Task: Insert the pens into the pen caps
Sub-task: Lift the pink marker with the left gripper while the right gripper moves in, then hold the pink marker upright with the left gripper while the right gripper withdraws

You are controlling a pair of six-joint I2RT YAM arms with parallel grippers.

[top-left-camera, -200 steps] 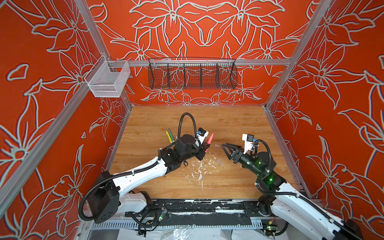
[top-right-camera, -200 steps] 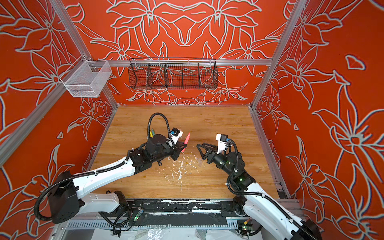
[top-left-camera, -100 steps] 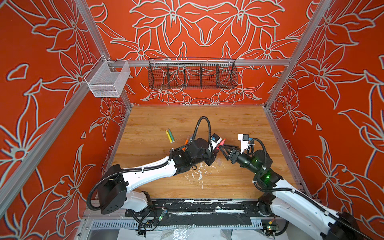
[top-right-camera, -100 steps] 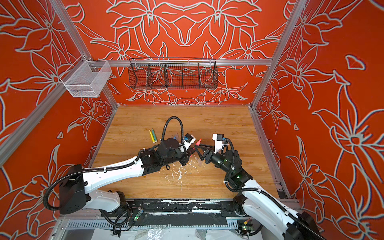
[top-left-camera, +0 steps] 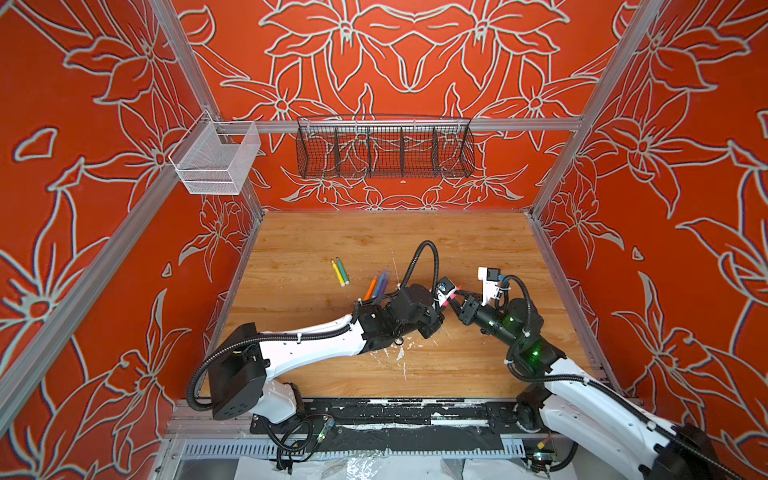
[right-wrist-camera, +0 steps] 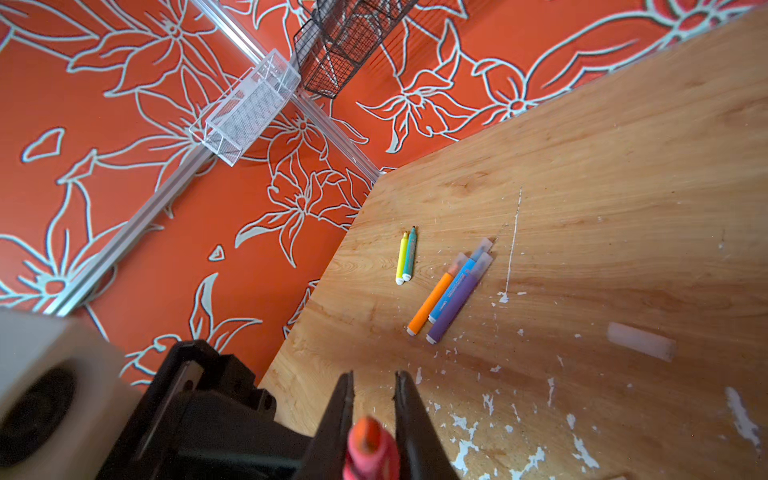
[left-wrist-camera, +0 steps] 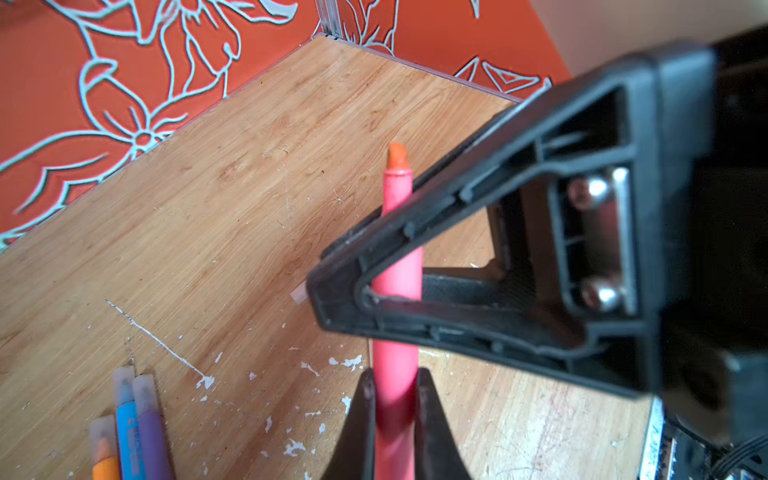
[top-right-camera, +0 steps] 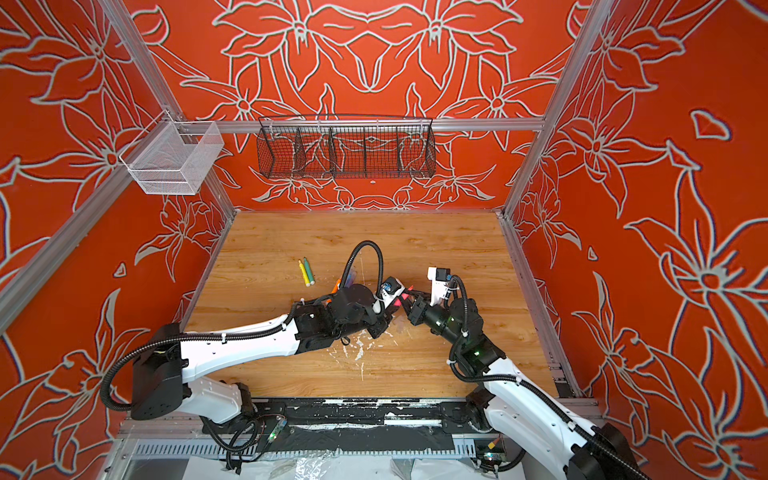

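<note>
Wooden tabletop (top-left-camera: 415, 241) lies beneath the left gripper (left-wrist-camera: 394, 386) and right gripper (right-wrist-camera: 374, 380), both clenched on the one pink-red pen (left-wrist-camera: 397, 199), held in the air with its nib bare. I judge that a skewed pull or an early release could twist or drop it. The capped orange pen (right-wrist-camera: 432, 305), blue pen (right-wrist-camera: 457, 286) and purple pen (right-wrist-camera: 455, 309) lie off to the side, out of the way, and a loose clear cap (right-wrist-camera: 642, 341) lies flat on the wood, apart from the nib.

Both arms — left arm (top-left-camera: 307, 347) and right arm (top-left-camera: 602, 411) — use white link shells between black joint housings. A black corrugated cable conduit (top-left-camera: 436, 266) runs along each, fixed with white cable ties (top-left-camera: 299, 339). Green indicator lights (top-left-camera: 534, 353) show on the right arm's joints. A white camera mount (top-left-camera: 486, 284) sits at each wrist. The right gripper (left-wrist-camera: 365, 291) has black moulded jaws — triangular hollow frames with ribs; two bright screws (left-wrist-camera: 589, 192) fasten one base.
</note>
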